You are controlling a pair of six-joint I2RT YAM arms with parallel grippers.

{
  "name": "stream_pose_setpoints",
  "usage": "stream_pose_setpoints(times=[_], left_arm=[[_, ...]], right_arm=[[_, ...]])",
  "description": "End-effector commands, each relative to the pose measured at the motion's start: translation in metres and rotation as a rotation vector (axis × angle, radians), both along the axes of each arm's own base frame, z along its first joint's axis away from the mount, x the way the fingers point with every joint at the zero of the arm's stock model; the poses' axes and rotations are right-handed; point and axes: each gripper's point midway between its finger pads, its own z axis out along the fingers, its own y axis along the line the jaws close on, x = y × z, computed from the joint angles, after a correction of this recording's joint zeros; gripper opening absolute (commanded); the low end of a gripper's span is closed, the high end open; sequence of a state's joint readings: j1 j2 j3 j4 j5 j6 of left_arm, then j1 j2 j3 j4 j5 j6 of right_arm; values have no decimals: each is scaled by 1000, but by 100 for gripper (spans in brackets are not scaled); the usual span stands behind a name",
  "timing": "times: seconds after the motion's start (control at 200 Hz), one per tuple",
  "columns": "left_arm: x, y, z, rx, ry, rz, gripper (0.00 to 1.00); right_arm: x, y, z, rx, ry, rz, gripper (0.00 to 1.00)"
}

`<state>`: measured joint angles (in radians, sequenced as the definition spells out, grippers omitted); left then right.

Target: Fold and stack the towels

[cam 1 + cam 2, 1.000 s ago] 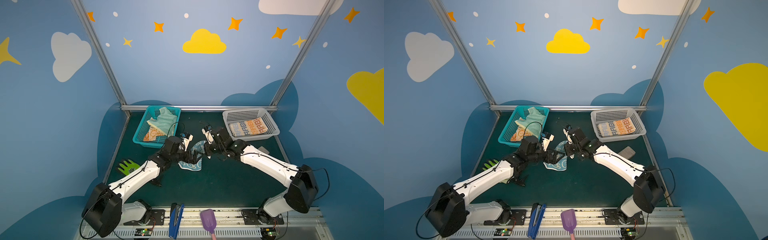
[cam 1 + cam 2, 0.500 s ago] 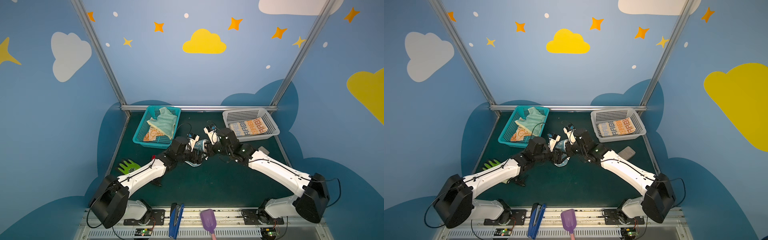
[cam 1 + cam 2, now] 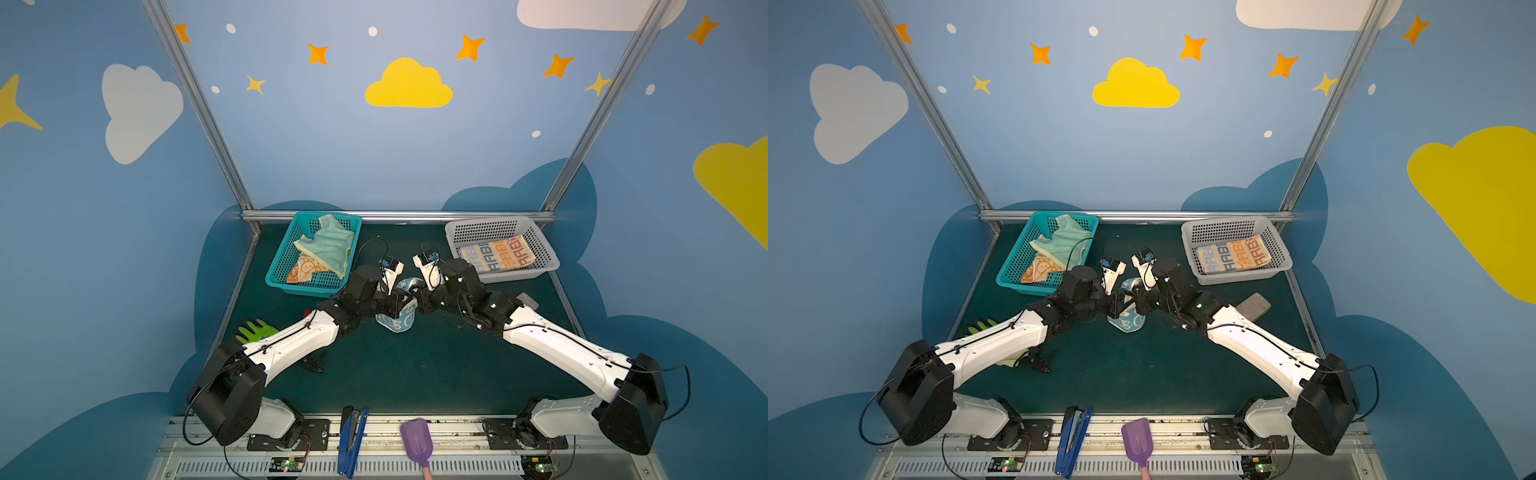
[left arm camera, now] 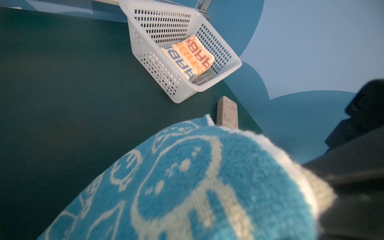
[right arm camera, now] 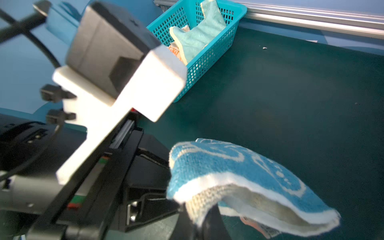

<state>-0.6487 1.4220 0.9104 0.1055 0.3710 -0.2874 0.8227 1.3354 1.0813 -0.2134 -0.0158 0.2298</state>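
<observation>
- Left tool (image 3: 397,304): clenched on the blue terry towel with white rabbit outlines (image 3: 398,322) over the middle of the dark green table (image 3: 415,374). In the left wrist view its jaws are hidden behind the cloth, which fills the near field.
- Right tool (image 3: 423,302): clenched on the same blue towel from the opposite side, almost tip to tip with the left tool. In the right wrist view a doubled edge, blue outside and pale inside, arches out from it.
- Blue towel: bunched between both tools. The upper part is raised and the lower end hangs down to the table surface; contact there cannot be told.
- Teal plastic mesh basket (image 3: 282,253): at the rear left of the table. It holds the plain mint-green terry towel (image 3: 332,245), crumpled, lying partly over the orange terry towel with cream rabbits (image 3: 302,271).
- White plastic mesh basket (image 3: 484,230): at the rear right of the table. It holds the orange-and-grey terry towel with big letters (image 3: 494,254), folded flat.
- Grey rectangular block (image 3: 1253,305): on the table near the white basket's front, just beside the right arm.
- Bright green glove (image 3: 254,330): by the table's left edge, partly under the left arm.
- Blue clamp-like implement (image 3: 351,436) and purple plastic scoop (image 3: 415,436): side by side on the front metal rail, between the two arm bases.
</observation>
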Motion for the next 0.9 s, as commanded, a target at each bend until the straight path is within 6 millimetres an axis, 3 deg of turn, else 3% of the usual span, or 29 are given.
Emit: stream_pose_setpoints(times=[0.0, 0.506, 0.721, 0.896], left_arm=[[13, 13, 6, 58, -17, 77, 4], [29, 93, 35, 251, -93, 401, 4], [28, 113, 42, 304, -120, 452, 4], [26, 120, 56, 308, -164, 464, 4]], right_arm=[[3, -16, 7, -32, -63, -55, 0], [14, -115, -3, -343, -201, -355, 0], [14, -158, 7, -429, -238, -487, 0], [9, -190, 28, -428, -284, -572, 0]])
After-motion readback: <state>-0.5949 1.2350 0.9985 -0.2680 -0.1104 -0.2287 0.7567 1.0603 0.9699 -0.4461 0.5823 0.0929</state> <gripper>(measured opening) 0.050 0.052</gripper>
